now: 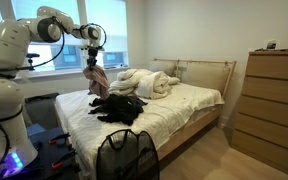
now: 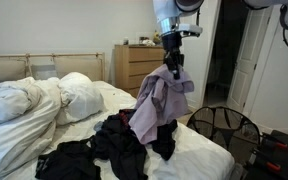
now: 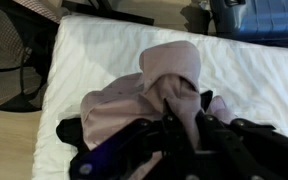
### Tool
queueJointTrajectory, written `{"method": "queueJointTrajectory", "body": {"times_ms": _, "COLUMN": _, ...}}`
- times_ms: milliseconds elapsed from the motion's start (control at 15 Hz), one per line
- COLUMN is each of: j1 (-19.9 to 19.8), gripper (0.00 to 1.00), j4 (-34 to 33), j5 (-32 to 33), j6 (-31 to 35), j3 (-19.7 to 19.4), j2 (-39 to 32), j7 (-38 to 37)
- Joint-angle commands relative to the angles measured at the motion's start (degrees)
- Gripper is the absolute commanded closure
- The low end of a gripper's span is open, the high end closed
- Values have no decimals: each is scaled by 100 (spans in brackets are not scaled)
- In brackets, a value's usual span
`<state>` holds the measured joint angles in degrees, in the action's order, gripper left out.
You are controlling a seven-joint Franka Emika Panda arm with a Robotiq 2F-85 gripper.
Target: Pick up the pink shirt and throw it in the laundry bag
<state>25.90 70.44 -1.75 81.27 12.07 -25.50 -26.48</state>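
Aloft, pink shirt (image 2: 156, 105) in gripper (image 2: 173, 62), laundry bag (image 1: 124, 155) beyond bed (image 1: 184, 100) edge

The shirt (image 2: 156, 105) hung pinched in the gripper (image 2: 171, 62) above the bed (image 2: 209, 150), over the half nearer its foot. Directly below it, a heap of clothes (image 2: 104, 150) lay on the middle of the bed; whether the two touched could not be told. A bunched duvet (image 2: 34, 105) lay on the bed by its headboard (image 1: 209, 68). The laundry bag (image 1: 124, 155) stood on the floor at the bed's foot. A dresser (image 1: 274, 95) stood beside the bed, near its head end.
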Motion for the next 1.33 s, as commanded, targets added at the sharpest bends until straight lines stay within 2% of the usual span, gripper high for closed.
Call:
{"method": "queueJointTrajectory", "body": {"times_ms": 0, "j1": -29, "gripper": 96, "j4": -568, "j5": -229, "j6": -213, "j3": -61, "j2": 238, "j7": -748}}
{"method": "queueJointTrajectory", "body": {"times_ms": 267, "j1": -102, "gripper": 96, "j4": -707, "j5": -190, "j6": 52, "j3": -183, "j2": 519, "j7": -1660}}
{"method": "queueJointTrajectory", "body": {"times_ms": 533, "j1": -258, "gripper": 96, "j4": -321, "j5": -301, "j6": 219, "j3": -323, "j2": 1074, "j7": -2567}}
{"method": "queueJointTrajectory", "body": {"times_ms": 933, "j1": -621, "gripper": 96, "j4": 1065, "j5": -712, "j6": 660, "j3": -583, "j2": 2453, "j7": -3609}}
{"method": "queueJointTrajectory", "body": {"times_ms": 1267, "j1": -916, "gripper": 96, "j4": 2458, "j5": -905, "j6": 903, "j3": -923, "j2": 3678, "j7": -3885}}
